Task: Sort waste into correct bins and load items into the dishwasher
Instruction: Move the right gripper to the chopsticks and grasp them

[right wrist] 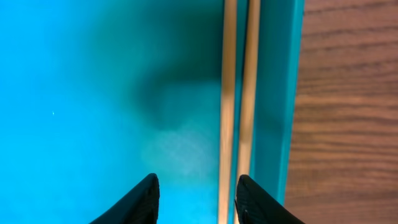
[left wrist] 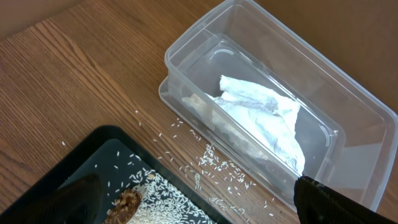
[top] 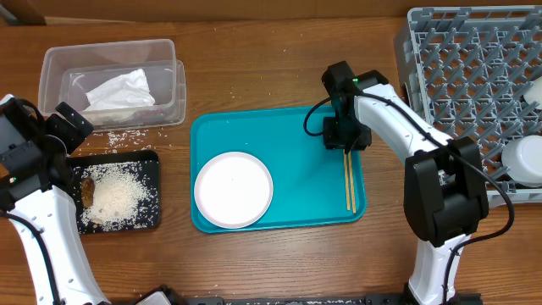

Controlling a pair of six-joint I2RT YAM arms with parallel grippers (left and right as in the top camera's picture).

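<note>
A crumpled white napkin [top: 118,88] lies in the clear tub [top: 52,63], also in the left wrist view [left wrist: 264,118]. The black tray [top: 151,161] holds a heap of rice [top: 117,196] and a brown food lump [top: 87,188]. My left gripper [top: 71,127] is open and empty above the tray's far corner [left wrist: 199,208]. The round white plate [top: 233,189] and the chopsticks [top: 349,182] lie on the teal tray [top: 288,127]. My right gripper [top: 345,141] is open, low over the chopsticks' far end [right wrist: 198,196]. One stick [right wrist: 227,93] lies between the fingers. No red wrapper shows plainly.
The grey dish rack [top: 461,68] stands at the right, with a white dish [top: 525,158] at its right edge. Loose rice grains [top: 127,135] lie on the wood between tub and black tray, also in the left wrist view [left wrist: 217,165].
</note>
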